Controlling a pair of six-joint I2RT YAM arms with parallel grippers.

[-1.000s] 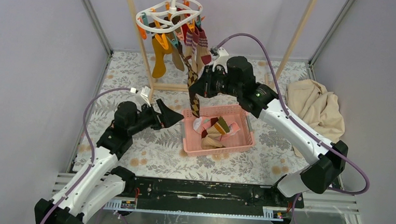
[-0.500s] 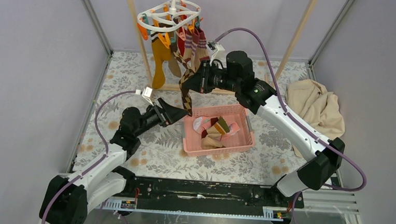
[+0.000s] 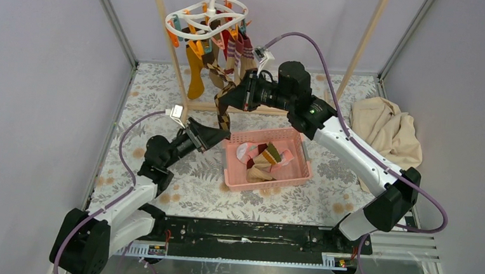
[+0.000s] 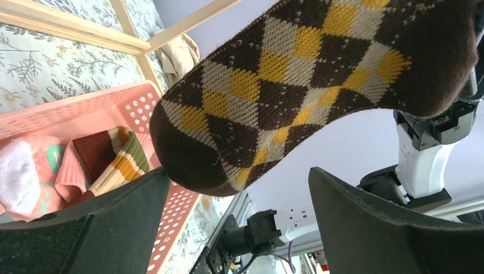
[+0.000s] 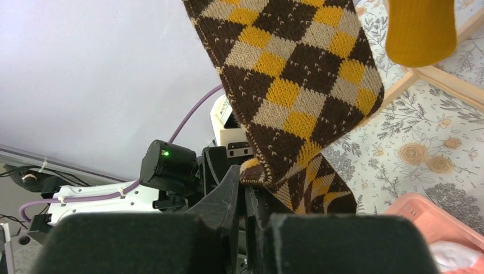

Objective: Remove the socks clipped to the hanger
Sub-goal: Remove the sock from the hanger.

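Floral tabletop [image 3: 179, 190], one hanger [image 3: 206, 20] at twelve o'clock with socks [image 3: 194, 77] clipped, right gripper [image 3: 237, 93] pinching one argyle sock [image 3: 224, 101], left wrist view alone shows its toe between spread fingers [image 4: 365, 228] of left gripper [image 3: 226, 136], one pink basket [image 3: 265, 184].

Left arm [image 3: 128, 197]: base at 7 o'clock of the overhead view, link runs up toward 1 o'clock and bends at the elbow. The wrist is well above the tabletop. Left gripper [image 3: 222, 136] points about 2 o'clock, just left of centre. Its fingers [image 4: 85, 228] are spread fully wide, nothing clamped.

Right arm [image 3: 353, 150]: base at 4 o'clock, long reach toward 10 o'clock, wrist raised well above the left one. Right gripper [image 3: 233, 94] points roughly 9 o'clock. Its fingers [image 5: 228, 188] are pinched together on a fold of the argyle sock [image 5: 297, 85], only a thin gap between them.
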